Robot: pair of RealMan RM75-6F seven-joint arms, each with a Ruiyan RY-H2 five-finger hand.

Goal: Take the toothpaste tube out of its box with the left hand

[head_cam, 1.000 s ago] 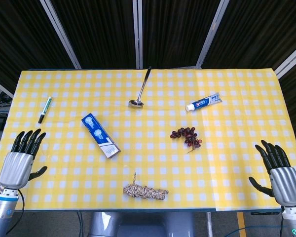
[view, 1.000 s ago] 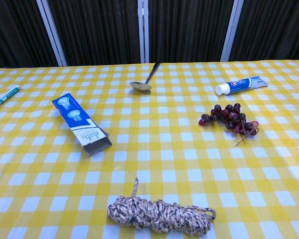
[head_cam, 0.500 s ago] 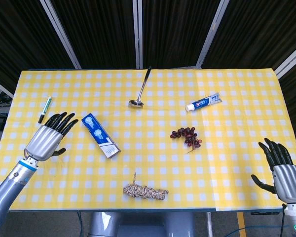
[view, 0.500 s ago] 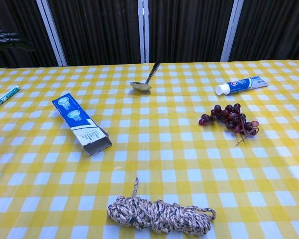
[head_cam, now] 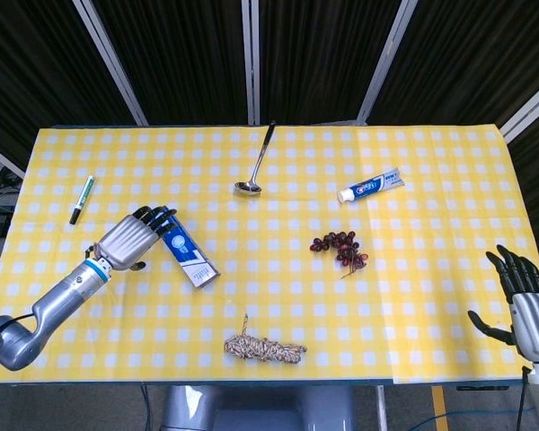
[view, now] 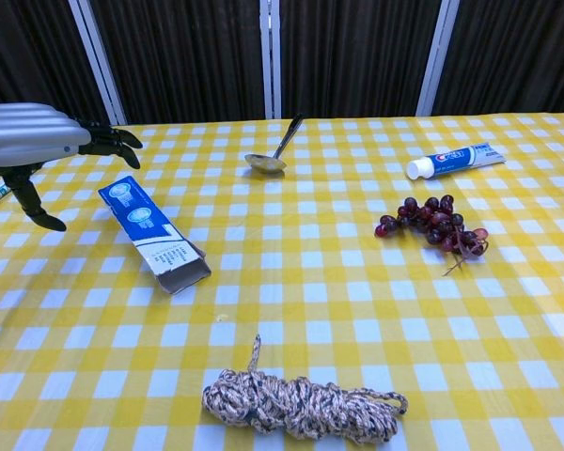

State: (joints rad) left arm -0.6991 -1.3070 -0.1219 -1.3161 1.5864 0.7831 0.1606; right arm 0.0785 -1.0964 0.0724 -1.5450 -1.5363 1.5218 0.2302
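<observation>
Left robot hand (head_cam: pixel 136 240): empty, fingers apart and stretched forward, thumb hanging below the palm; it hovers at the far left end of the toothpaste box, fingertips over that end. In the chest view (view: pixel 39 141) it hangs above the counter, clear of the box.
Right robot hand (head_cam: pixel 526 303): empty, fingers spread and pointing forward, off the near right corner of the counter; seen in the head view only.
Toothpaste box (head_cam: pixel 183 249): blue and white carton lying flat and slantwise on the left half of the counter; its near right end flap is open (view: pixel 153 235).
Toothpaste tube (head_cam: pixel 370 186): already outside the box, lying on the far right part of the counter, white cap to the left (view: pixel 455 158); well apart from the box.
Counter (head_cam: pixel 278 323): covered in a yellow and white checked cloth.
Ladle (head_cam: pixel 255 163): metal, at the far middle, bowl toward the near side (view: pixel 274 150).
Grapes (head_cam: pixel 340 246): dark red bunch, right of centre, near side of the tube (view: pixel 434 222).
Rope (head_cam: pixel 262 347): coiled bundle at the near middle edge (view: pixel 301 404).
Marker (head_cam: pixel 81 198): white with green, at the far left, beyond the left robot hand.
</observation>
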